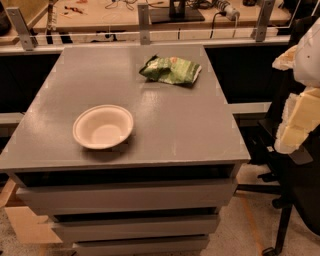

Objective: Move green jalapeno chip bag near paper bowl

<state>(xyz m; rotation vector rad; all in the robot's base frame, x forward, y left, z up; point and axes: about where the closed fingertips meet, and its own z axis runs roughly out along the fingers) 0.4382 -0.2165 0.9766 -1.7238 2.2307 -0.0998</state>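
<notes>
The green jalapeno chip bag (171, 69) lies wrinkled on the far right part of the grey cabinet top (165, 125). The paper bowl (103, 126) sits upright and empty at the near left of the same top, well apart from the bag. My gripper (295, 122) hangs at the right edge of the view, off the cabinet's right side and above the floor, away from both bag and bowl. It holds nothing that I can see.
The cabinet has several drawers (125, 197) below its top. A black office chair (295, 190) stands to the right, under my arm. A railing (145, 35) and a cluttered wooden desk (125, 12) run behind the cabinet.
</notes>
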